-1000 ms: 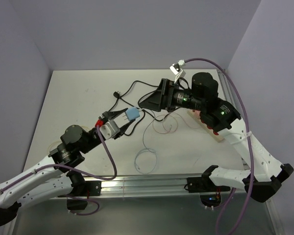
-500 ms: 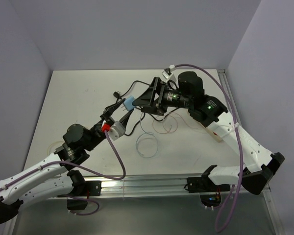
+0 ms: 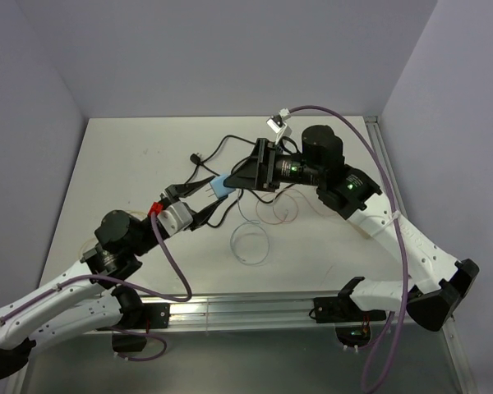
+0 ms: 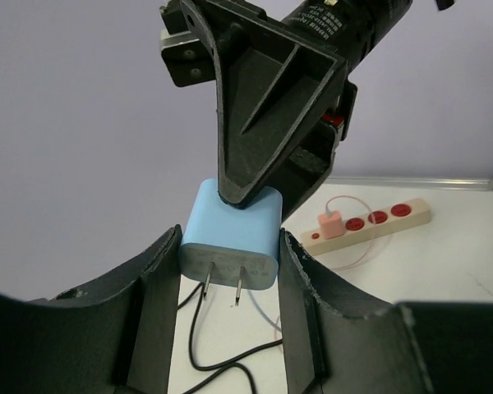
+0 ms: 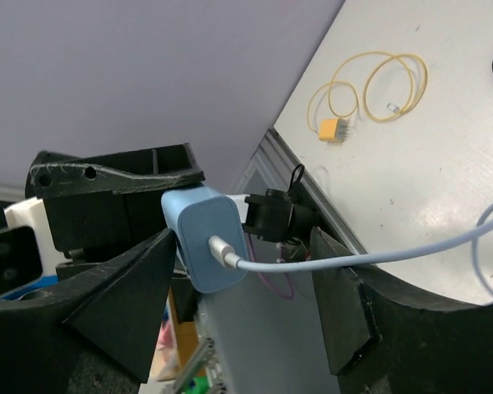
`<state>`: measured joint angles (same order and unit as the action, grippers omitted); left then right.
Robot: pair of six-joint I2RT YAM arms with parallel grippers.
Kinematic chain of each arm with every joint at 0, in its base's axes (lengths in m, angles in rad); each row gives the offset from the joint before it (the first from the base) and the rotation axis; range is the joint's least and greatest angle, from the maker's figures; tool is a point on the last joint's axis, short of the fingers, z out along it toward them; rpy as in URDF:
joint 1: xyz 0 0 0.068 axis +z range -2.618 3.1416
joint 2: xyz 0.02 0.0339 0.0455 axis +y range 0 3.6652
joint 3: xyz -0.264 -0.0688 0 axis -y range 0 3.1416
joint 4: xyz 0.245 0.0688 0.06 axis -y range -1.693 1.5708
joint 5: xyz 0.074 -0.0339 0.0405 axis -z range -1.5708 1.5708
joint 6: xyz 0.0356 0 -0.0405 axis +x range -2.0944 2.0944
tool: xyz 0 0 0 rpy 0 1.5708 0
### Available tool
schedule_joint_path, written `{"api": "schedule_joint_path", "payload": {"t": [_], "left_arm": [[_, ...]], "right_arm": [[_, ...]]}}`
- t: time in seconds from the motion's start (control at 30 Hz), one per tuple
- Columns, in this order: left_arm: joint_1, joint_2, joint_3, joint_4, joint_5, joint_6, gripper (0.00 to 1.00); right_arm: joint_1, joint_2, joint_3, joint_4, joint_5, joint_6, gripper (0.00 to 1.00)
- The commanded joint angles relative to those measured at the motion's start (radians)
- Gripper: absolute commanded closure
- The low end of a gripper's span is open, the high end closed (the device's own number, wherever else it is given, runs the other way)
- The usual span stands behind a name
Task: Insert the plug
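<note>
The left gripper (image 3: pixel 214 194) reaches up from the near left corner over the middle of the white tabletop (image 3: pixel 131 156); its black fingers (image 4: pixel 152 304) are narrowed onto the two sides of the light-blue rounded plastic plug (image 4: pixel 230 238), which they hold above the table with its two metal prongs pointing back toward the left wrist camera. Half a second ago the plug was a little nearer the far edge; it now sits slightly closer to the near edge, and the left wrist with its red tag has drawn back toward the left edge. A pale blue cable (image 5: pixel 353 258) leaves the plug's back face and runs off to the right. It cannot be told whether the thin loop of wire (image 3: pixel 248 244) on the table just right of the middle, unmoved since then, belongs to it. The right gripper (image 5: pixel 245 242) meets the plug from the far right; its fingers stand wide, one black triangular finger (image 4: pixel 259 98) resting against the plug's back end, the other well clear. A second ago this gripper was apart from the plug. The pale wooden power strip with red sockets (image 4: pixel 394 215) lies near the right edge, a small pink adapter (image 4: pixel 333 222) seated at one end.
</note>
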<state>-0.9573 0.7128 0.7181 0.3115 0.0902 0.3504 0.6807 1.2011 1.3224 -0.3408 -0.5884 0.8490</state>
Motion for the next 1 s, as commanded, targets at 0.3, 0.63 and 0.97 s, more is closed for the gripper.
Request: {"api": "schedule_joint_path", "payload": {"t": [0.3, 0.63, 0.97], "left_arm": [[-0.004, -0.03, 0.023, 0.018, 0.091, -0.09, 1.0], [-0.004, -0.012, 0.043, -0.022, 0.083, -0.114, 1.0], [-0.003, -0.006, 0.122, -0.19, -0.234, -0.249, 0.01]], "right_arm": [[0.016, 0.011, 0.026, 0.164, -0.217, -0.073, 0.37], [0.065, 0.084, 0.103, 0.125, -0.33, -0.12, 0.86], [0.056, 0.241, 0.446, -0.371, 0.257, -0.591, 1.0]]}}
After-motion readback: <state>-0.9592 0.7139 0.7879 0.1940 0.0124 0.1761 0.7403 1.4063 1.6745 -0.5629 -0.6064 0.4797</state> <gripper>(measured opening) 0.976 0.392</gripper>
